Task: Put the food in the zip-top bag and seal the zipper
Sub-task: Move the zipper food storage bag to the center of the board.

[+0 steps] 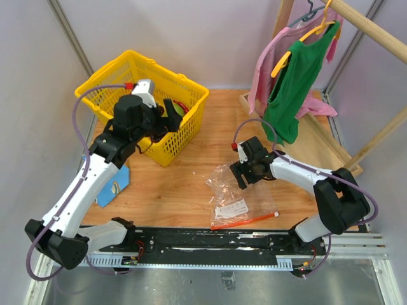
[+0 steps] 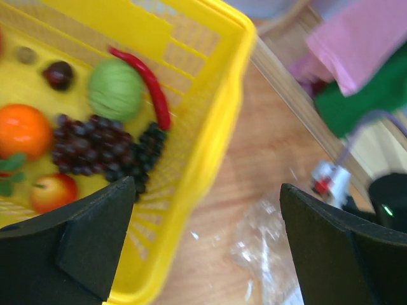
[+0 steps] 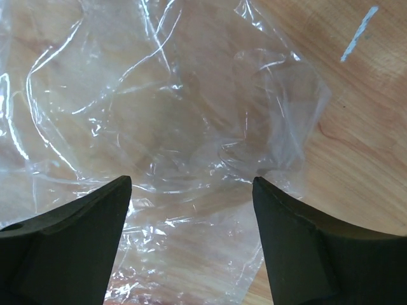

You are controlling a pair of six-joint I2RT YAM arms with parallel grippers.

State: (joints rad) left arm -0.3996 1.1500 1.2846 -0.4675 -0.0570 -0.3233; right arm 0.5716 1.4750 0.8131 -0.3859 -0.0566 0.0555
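Observation:
The food lies in a yellow mesh basket (image 1: 184, 130): a light-green ball (image 2: 114, 89), a dark purple grape bunch (image 2: 102, 149), an orange (image 2: 22, 130) and a red round fruit (image 2: 54, 190). My left gripper (image 2: 206, 190) is open and empty, hovering over the basket's right rim (image 2: 210, 127); it also shows in the top view (image 1: 170, 114). The clear zip-top bag (image 1: 238, 194) lies flat on the wooden table, its red-orange zipper (image 1: 245, 221) toward the near edge. My right gripper (image 3: 191, 181) is open and empty, just above the bag's crinkled plastic (image 3: 172, 114).
A red chilli (image 2: 149, 82) and a small dark fruit (image 2: 58, 74) also lie in the basket. A wooden rack with green and pink clothes (image 1: 296, 82) stands at the back right. A blue flat item (image 1: 114, 184) lies under the left arm.

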